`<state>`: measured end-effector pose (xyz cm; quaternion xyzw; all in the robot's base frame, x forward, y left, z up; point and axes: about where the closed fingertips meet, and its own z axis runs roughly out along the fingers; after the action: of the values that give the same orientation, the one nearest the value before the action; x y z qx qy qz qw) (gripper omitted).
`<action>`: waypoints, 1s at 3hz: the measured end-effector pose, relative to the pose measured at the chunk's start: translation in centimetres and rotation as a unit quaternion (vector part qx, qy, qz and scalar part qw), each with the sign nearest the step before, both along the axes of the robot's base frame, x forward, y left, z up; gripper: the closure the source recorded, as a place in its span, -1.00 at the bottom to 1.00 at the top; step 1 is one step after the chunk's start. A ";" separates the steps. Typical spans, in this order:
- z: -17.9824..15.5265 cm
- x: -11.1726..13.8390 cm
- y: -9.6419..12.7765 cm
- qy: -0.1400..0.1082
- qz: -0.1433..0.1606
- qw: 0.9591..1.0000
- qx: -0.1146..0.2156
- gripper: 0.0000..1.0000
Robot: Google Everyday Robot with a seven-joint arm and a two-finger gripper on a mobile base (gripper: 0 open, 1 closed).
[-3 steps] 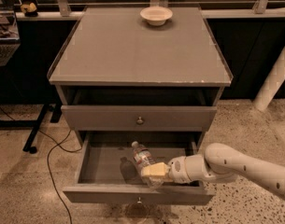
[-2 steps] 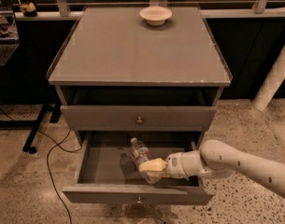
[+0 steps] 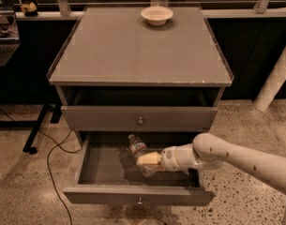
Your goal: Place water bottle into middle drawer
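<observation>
The middle drawer [image 3: 100, 195] is pulled open below the shut upper grey drawer [image 3: 180, 118]. The water bottle [image 3: 137, 147], clear with a white cap, lies tilted inside the open drawer, cap toward the back. My gripper [image 3: 148, 160] reaches in from the right over the drawer's right side. Its cream fingers [image 3: 152, 158] are closed across the bottle's lower body. The bottle's base is visible below the fingers. I cannot tell whether the bottle rests on the drawer floor.
A shallow cream bowl [image 3: 157, 15] stands at the back of the cabinet top [image 3: 133, 55]. A black cable [image 3: 51, 163] runs over the floor at the left. A white post [image 3: 276, 76] stands at the right. Dark furniture stands at the far left.
My gripper and the bottle have moved a little toward the back left of the open drawer. The drawer and the bowl have not moved.
</observation>
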<state>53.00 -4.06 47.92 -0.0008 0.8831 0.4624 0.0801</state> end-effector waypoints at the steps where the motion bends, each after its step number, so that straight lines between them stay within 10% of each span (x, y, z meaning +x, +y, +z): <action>1: -1.3 1.3 0.1 0.010 -0.010 1.000 -0.017 1.00; 3: -3.9 2.7 0.2 0.031 -0.032 0.998 -0.042 1.00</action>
<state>55.69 -3.87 43.98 0.0387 0.9032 0.4221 0.0670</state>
